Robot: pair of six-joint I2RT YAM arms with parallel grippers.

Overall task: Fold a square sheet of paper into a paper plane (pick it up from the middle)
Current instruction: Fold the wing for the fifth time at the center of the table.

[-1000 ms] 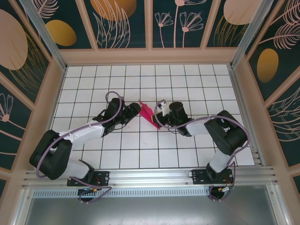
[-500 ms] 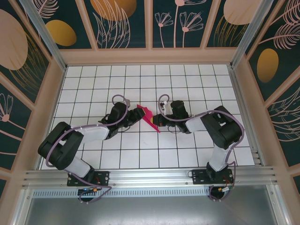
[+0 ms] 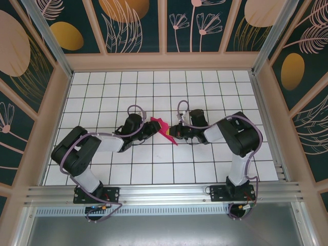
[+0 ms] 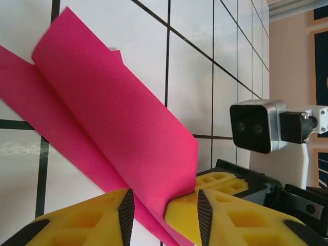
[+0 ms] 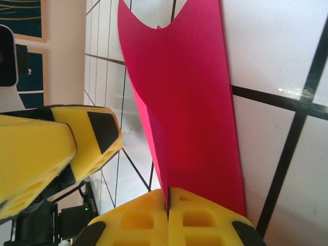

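paper plane (image 3: 163, 129): is lying near the middle of the white grid table (image 3: 205, 87), between the two grippers, with its narrow tip pointing toward the near edge and slightly right.
Shape: it is showing as a long, magenta-pink folded piece. One flap is standing up off the table along a crease. In the right wrist view the far end is ending in a notched, curved edge.
right gripper (image 5: 168, 205): is pinching the paper plane. Its yellow jaws are pressing together on the raised ridge at the end nearest that camera, with no gap between them.
left gripper (image 4: 163, 205): is stopping short of the raised fold with its jaws standing apart. The paper is lying beyond the two black pads. Neither yellow finger (image 4: 184, 205) is touching the paper, and a sliver of table is showing beside one, so it is not clamping anything.
Arms: both are reaching in low from opposite sides, the wrists facing each other across the paper.
right wrist camera (image 4: 256, 125): is sitting just beyond the paper in the left wrist view, facing it.
Paper and table: the lower layer is resting flat on the grid lines.
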